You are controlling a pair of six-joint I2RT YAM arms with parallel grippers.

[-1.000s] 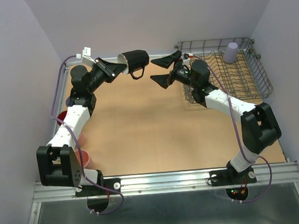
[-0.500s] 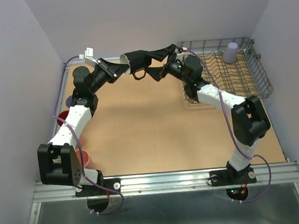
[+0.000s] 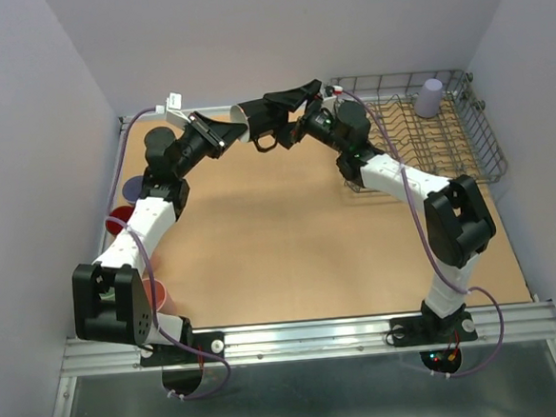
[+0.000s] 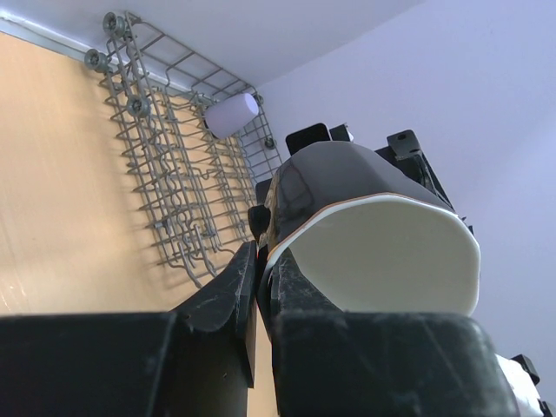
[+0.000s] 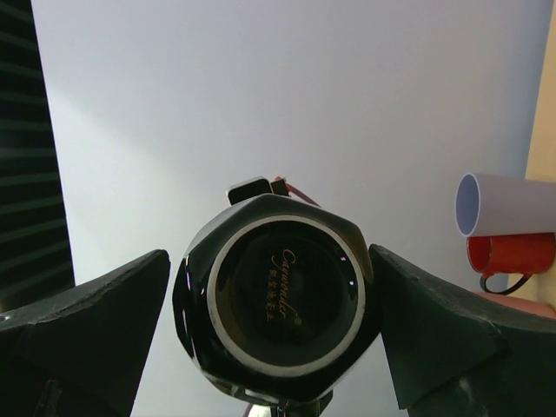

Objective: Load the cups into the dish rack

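The black cup (image 3: 257, 117) is held in the air on its side, just left of the dish rack (image 3: 393, 76) and level with its far-left corner. Its rim wall is pinched by the left gripper (image 4: 261, 278). The right gripper (image 5: 271, 256) is spread astride the cup's base, close to its sides (firm contact cannot be confirmed). The cup is judged hard, glossy and fairly heavy, so slippery and breakable if dropped. A hold across the lower body, clear of the handle (image 3: 266, 142), is advised. One lavender cup (image 3: 430, 96) is seated in the rack's far corner.
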